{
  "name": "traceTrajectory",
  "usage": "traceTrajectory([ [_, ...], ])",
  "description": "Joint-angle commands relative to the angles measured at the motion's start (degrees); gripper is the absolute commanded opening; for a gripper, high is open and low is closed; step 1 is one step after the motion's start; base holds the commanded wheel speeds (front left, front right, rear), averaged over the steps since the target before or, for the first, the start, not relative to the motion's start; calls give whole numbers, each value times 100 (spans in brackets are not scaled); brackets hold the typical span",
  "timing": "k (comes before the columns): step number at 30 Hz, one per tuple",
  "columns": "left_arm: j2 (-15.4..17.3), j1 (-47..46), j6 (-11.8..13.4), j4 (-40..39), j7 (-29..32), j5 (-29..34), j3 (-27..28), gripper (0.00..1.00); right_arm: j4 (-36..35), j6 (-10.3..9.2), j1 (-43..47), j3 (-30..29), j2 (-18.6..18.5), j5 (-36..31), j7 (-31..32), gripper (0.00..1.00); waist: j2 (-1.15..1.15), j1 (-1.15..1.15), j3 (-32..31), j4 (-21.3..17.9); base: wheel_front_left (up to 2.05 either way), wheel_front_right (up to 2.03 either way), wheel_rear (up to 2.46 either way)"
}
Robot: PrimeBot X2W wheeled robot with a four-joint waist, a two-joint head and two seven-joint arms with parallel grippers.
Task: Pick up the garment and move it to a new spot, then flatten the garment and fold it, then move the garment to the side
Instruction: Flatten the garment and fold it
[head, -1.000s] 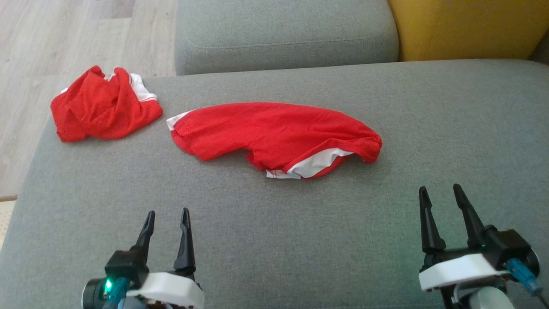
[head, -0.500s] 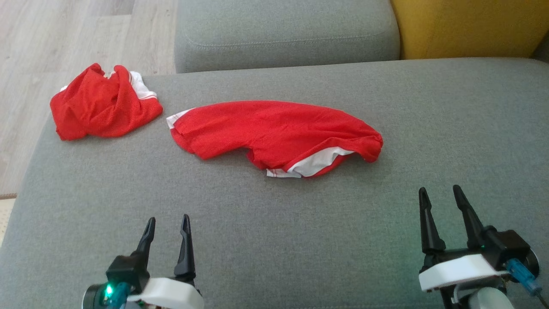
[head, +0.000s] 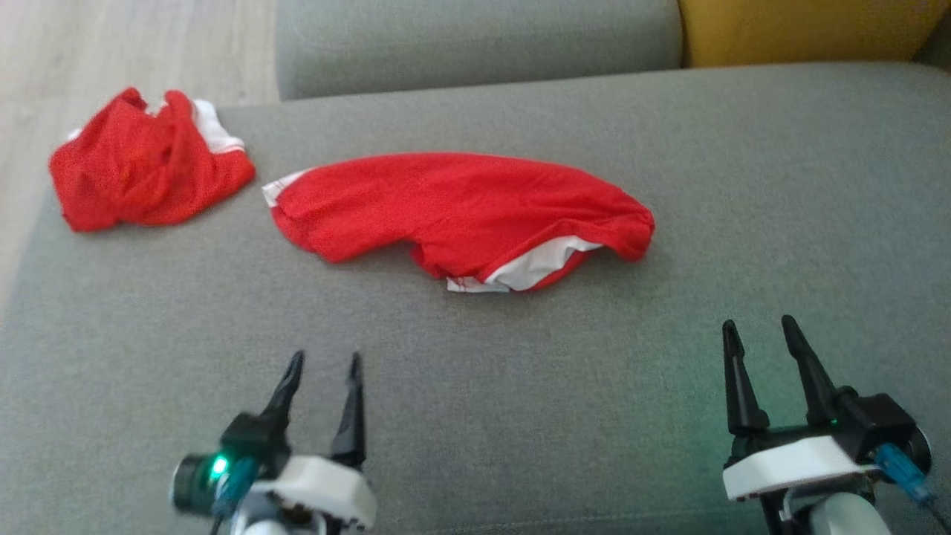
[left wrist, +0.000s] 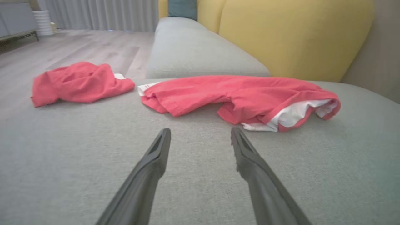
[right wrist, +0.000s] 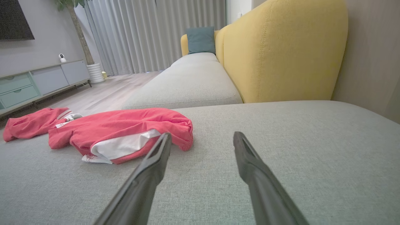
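Head view, starting at the left: a crumpled red garment point(head: 148, 178) sits bunched on the far-left corner of the sofa cushion point(head: 520, 401), right at the edge with the wooden floor point(head: 111, 44) beyond. It is wadded up so tightly that I cannot tell its shape, though white trim shows along its top-right edge. My left hand point(head: 325, 358) hovers low over the near edge with its fingers spread and nothing between them. I judge it is on the move, lined up for a reach forward. The picture is soft around it, and the bottom of the frame cuts off its wrist. Next comes the long red garment point(head: 461, 215), which I take to be the piece to pick up. It lies stretched across the middle of the cushion, well apart from both hands. It is doubled over itself, with a white inner band peeking out along its near hem. The layers underneath are hidden, so I cannot say whether it is shorts or a shirt. In the left wrist view its near fold point(left wrist: 237, 109) lies straight ahead of my fingers. My right hand point(head: 758, 323) waits near the near-right corner, spread wide and empty too, and pointing past the garment's right end. Beyond the far-right corner, a yellow backrest point(head: 802, 30) is cropped by the frame.
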Motion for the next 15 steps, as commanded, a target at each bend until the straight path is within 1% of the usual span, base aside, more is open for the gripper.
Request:
traceTrajectory([
  [1,-39,-516,-69,-17,-68,43,52,100,-207,-5,-309,154,-32,33,-37,100,0,0,176,-113,0,0,0],
  [5,-40,-1063,-193,465,18,-2,-202,100,-248,-5,-462,206,-32,69,-37,100,0,0,480,-314,0,0,0],
  [8,-40,-1483,-250,837,189,-201,-366,100,-273,-5,-590,240,-32,109,-37,100,0,0,717,-489,0,0,0],
  [15,-41,-2281,-268,1573,490,-743,-639,100,-336,-5,-836,239,-32,236,-37,100,0,0,1215,-932,0,0,0],
])
